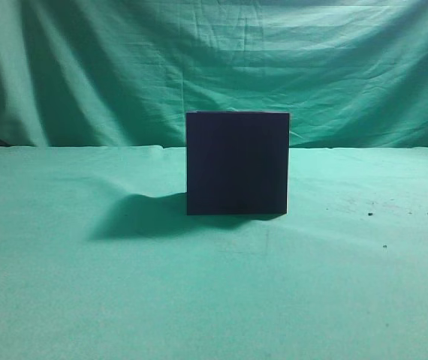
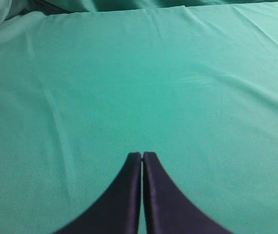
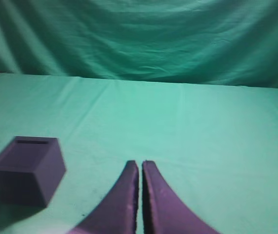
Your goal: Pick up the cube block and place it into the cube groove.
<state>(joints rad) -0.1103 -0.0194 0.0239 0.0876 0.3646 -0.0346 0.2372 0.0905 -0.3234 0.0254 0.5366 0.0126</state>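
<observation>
A large dark box (image 1: 237, 163), navy and almost black, stands upright at the centre of the green cloth (image 1: 86, 300) in the exterior view. Its shadow (image 1: 143, 216) lies on the cloth toward 9 o'clock. This view is level with the box, so its top and the cube groove in it cannot be seen. In the right wrist view the box (image 3: 27, 170) looks more purple and sits on the cloth at about 9 o'clock from the right gripper (image 3: 140, 163), well apart from it. A narrow dark strip (image 3: 31, 141) runs along the far edge of its top; I cannot tell if this is the cube groove. The right gripper has its two fingers pressed nearly together, with only a thin slit between them and nothing held. The left gripper (image 2: 142, 155) is the same, fingers together and empty, above bare cloth. The cube block cannot be found in any view.
</observation>
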